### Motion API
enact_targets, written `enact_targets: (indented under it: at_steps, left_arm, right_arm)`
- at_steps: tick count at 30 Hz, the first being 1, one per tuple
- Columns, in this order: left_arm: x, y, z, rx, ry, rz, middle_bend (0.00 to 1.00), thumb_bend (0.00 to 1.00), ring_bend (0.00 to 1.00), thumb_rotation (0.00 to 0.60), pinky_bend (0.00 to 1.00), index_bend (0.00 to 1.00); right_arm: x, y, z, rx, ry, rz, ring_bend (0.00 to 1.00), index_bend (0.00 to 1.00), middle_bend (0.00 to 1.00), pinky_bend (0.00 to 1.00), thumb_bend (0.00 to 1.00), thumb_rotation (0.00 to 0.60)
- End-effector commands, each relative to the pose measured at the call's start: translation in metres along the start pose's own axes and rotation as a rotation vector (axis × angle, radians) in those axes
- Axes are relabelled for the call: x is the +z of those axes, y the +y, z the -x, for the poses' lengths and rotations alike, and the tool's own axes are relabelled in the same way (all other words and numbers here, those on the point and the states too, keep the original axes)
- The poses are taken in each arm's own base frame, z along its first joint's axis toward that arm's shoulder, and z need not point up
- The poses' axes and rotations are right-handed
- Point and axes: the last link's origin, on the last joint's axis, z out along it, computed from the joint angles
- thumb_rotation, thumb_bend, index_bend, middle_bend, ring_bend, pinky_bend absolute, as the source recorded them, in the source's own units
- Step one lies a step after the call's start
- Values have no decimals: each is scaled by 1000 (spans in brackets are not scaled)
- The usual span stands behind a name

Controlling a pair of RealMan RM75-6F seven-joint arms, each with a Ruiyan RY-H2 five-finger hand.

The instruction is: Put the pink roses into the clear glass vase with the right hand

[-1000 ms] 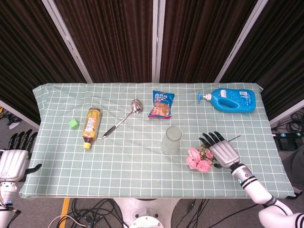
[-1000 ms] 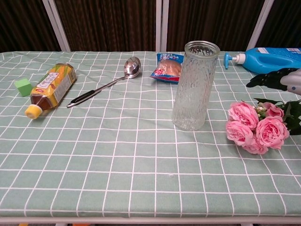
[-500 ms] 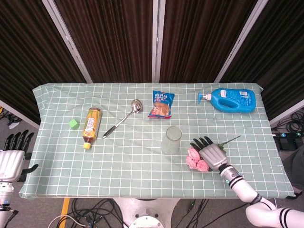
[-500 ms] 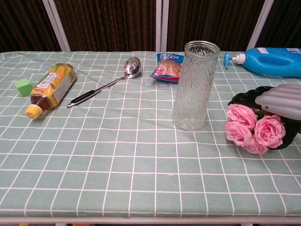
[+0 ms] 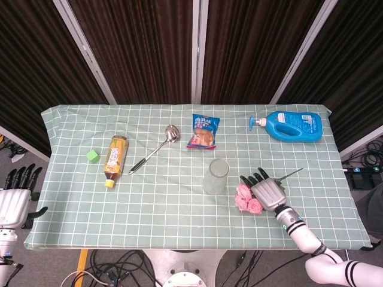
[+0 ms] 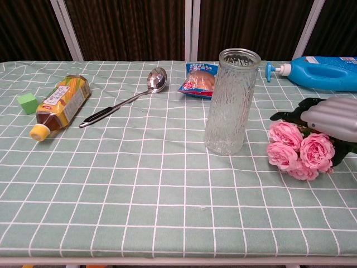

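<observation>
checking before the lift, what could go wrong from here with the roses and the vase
The right hand lies over the pink roses, and whether its fingers have closed on the stems cannot be told; a weak hold could drop them. The tall clear glass vase stands upright close beside, so a sideways swing might tip it.

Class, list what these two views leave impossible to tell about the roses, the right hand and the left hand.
- Rose stems: in both views the right hand covers most of them; only the pink roses, some leaves and a stem end show.
- Grip: neither view shows whether fingers have closed on the stems.
- Right hand, chest view: cut by the right edge.
- Left hand: head view only, at the left edge, off the table.
</observation>
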Motion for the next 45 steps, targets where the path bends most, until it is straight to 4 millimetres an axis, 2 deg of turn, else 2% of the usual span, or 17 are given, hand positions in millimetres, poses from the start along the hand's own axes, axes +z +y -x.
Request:
enact_targets:
  at_steps: [1, 10, 15, 19, 23, 29, 36, 41, 45]
  left_arm:
    - [1, 0, 0, -4, 4, -1, 0, 0, 0, 600, 26, 48]
    - [1, -1, -2, -7, 5, -3, 0, 0, 0, 600, 26, 48]
    - [2, -4, -1, -23, -2, -21, 0, 0, 0, 600, 25, 48]
    - [2, -5, -1, -18, 2, -22, 0, 0, 0, 600, 23, 49]
    - [3, -3, -1, -12, 1, -16, 0, 0, 0, 600, 23, 48]
    - [3, 1, 0, -3, -3, -3, 0, 0, 0, 600, 20, 49]
    - [3, 4, 2, 6, -12, 6, 0, 0, 0, 600, 19, 49]
    - [3, 3, 2, 8, -13, 2, 0, 0, 0, 600, 18, 49]
    - [2, 2, 1, 7, -10, 0, 0, 0, 0, 600, 18, 49]
  right_arm:
    - [0, 0, 3, 1, 11, 5, 245, 196, 296, 0, 165, 600]
    - [-2, 2, 0, 6, 76, -1, 379, 483, 434, 0, 215, 600]
    - [-7, 10, -3, -5, 133, 8, 399, 572, 478, 0, 224, 600]
    - [-16, 20, -12, 36, 180, 22, 414, 581, 489, 0, 224, 600]
    - [-31, 36, -38, 66, 266, 39, 414, 581, 492, 0, 223, 600]
    - [-67, 58, -96, 135, 421, 72, 411, 582, 494, 0, 223, 600]
    - [-94, 71, -163, 137, 584, 93, 410, 582, 496, 0, 222, 600]
    - [-96, 69, -192, 212, 708, 51, 407, 580, 495, 0, 218, 600]
    - [-84, 62, -198, 390, 851, -53, 383, 563, 491, 0, 204, 600]
